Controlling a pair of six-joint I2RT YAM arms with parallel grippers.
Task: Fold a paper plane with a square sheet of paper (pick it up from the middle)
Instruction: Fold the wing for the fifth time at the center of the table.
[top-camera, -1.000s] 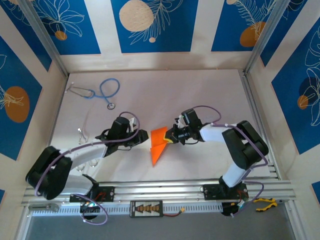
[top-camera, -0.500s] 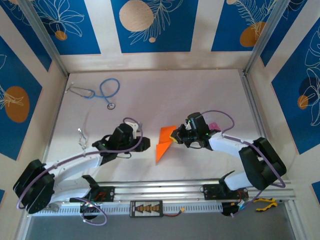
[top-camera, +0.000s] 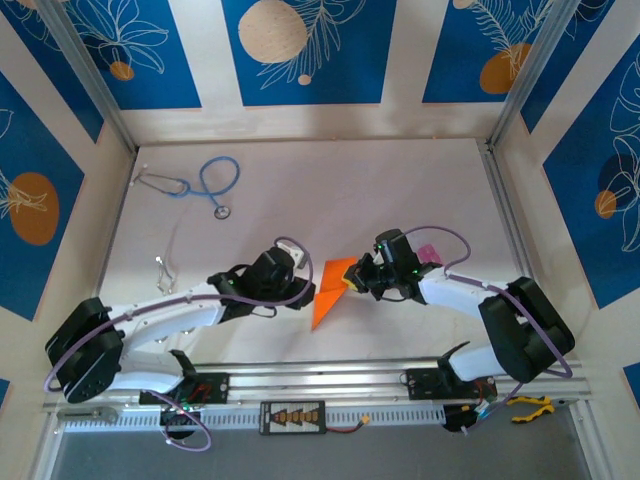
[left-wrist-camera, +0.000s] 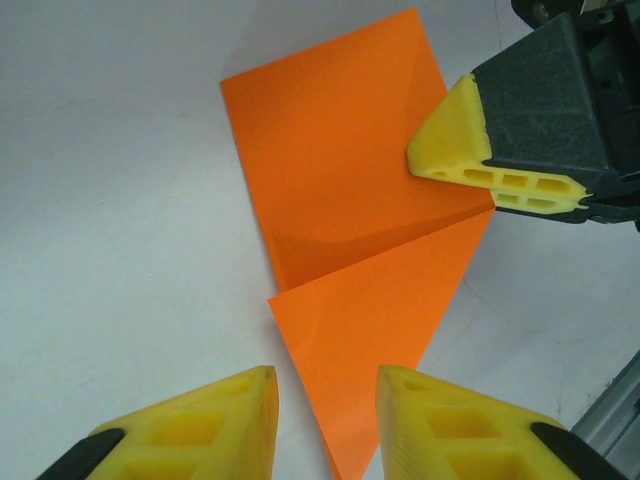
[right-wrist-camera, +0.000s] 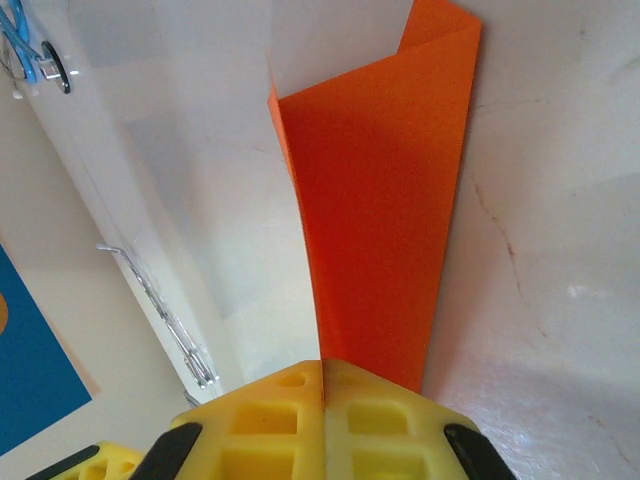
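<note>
Two tools are seen close to one sheet of paper (top-camera: 327, 290), which is bright orange and is partly folded into a pointed shape. It is laid on the tabletop (top-camera: 400, 190), near the middle, between the two tools. One side edge is pinched by the right tool (top-camera: 352, 281), whose jaws are pressed tight together on it. The left tool (top-camera: 305, 290) is held just beside the other side, with its jaws a little apart and nothing caught in them. The paper can be judged very light, thin and bendy (easily crumpled or torn). It is best taken gently at an edge or along a crease, where it is stiffer, and it should be pressed flat, not pulled hard.
</note>
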